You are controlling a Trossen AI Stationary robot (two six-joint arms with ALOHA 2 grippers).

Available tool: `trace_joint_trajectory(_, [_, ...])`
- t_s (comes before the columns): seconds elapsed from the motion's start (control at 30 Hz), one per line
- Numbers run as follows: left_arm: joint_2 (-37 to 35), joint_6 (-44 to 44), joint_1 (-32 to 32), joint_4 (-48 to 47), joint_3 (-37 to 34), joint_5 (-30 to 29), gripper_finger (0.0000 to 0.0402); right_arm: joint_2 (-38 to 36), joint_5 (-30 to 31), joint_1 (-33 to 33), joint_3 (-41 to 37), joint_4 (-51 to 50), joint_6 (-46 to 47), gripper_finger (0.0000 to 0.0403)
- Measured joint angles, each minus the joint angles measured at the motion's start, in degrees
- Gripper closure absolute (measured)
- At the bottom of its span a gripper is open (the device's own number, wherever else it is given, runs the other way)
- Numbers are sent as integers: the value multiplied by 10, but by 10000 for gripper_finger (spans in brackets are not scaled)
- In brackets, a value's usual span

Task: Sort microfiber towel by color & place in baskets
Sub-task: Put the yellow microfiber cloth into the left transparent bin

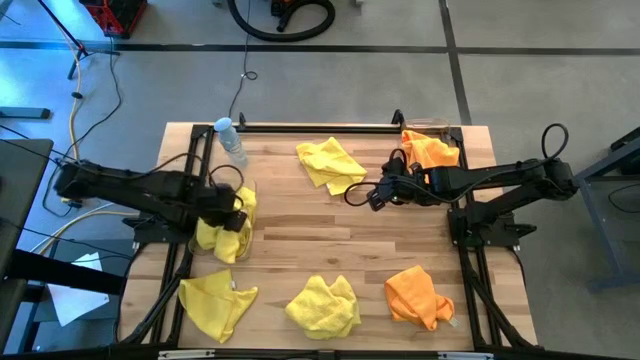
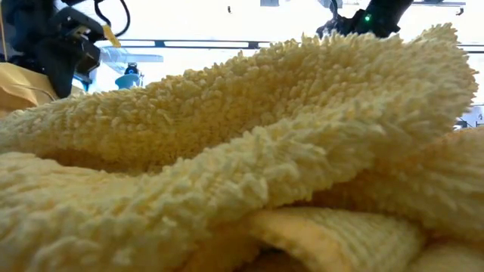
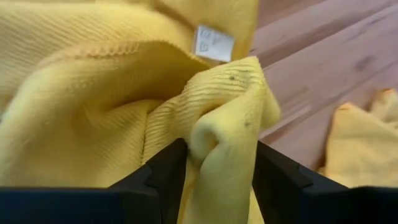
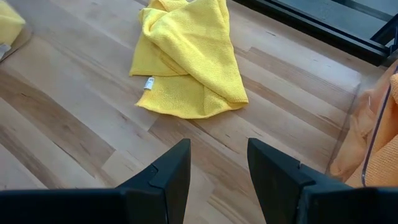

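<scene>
From the high view, the left gripper (image 1: 232, 215) sits over the left clear plastic basket (image 1: 246, 188) at the table's left side, opening around a fuzzy yellow microfiber towel (image 1: 222, 237) that droops over the basket, so I'd say it's mid-drop into the yellow bin. The right gripper (image 1: 378, 195) hovers empty near the middle, just beside another loose yellow towel (image 1: 330, 162). The right clear basket (image 1: 436, 128) at the far right corner already holds orange cloth (image 1: 428, 150). Two more yellow towels (image 1: 320, 305) and one orange towel (image 1: 418, 296) lie along the near edge.

Low view is basically one big wall of yellow terry (image 2: 249, 166).

Left wrist: fingers (image 3: 169, 171) opening around a yellow fold, tag showing.

Right wrist: fingers (image 4: 171, 171) apart, nothing between, yellow towel (image 4: 189, 59) ahead.

Next move probably: finish letting go on the left, then reach the right forward and down.

The light wooden slat tabletop (image 1: 330, 235) has a black frame; a clear bottle with a blue cap (image 1: 230, 138) stands by the far left corner. Grey floor with cables beyond.
</scene>
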Motion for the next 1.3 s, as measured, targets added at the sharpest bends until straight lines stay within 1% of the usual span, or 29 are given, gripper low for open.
trace_joint_trajectory(0.1, [-22, -4, 1, -33, 25, -18, 247, 0, 0, 0, 0, 0, 0, 249])
trace_joint_trajectory(0.27, [-33, -5, 0, -124, 97, -64, 261, 0, 0, 0, 0, 0, 0, 249])
trace_joint_trajectory(0.37, [-32, 5, -7, -131, 130, -87, 269, 0, 0, 0, 0, 0, 0, 249])
trace_joint_trajectory(0.47, [-21, 6, -16, -109, 139, -93, 274, 0, 0, 0, 0, 0, 3, 249])
trace_joint_trajectory(0.57, [7, 5, -30, -101, 136, -91, 275, 0, 0, 0, 0, 1, 5, 249])
trace_joint_trajectory(0.7, [68, 15, -47, -112, 135, -100, 275, 0, 0, 0, 0, 1, 17, 249])
trace_joint_trajectory(0.9, [152, -8, -41, -235, 135, -157, 275, 0, 0, 0, 0, 4, 22, 249])
trace_joint_trajectory(0.97, [170, -9, -39, -248, 134, -178, 275, 0, 0, 0, 0, 9, 22, 249])
trace_joint_trajectory(1.07, [179, -1, -35, -216, 116, -187, 276, 0, 0, 0, 0, 13, 22, 249])
trace_joint_trajectory(1.23, [180, -2, -26, -113, 30, -161, 275, 0, 0, 0, 0, 20, 22, 249])
trace_joint_trajectory(1.3, [181, -9, -25, -86, 2, -160, 275, 0, 0, 0, 0, 23, 21, 249])
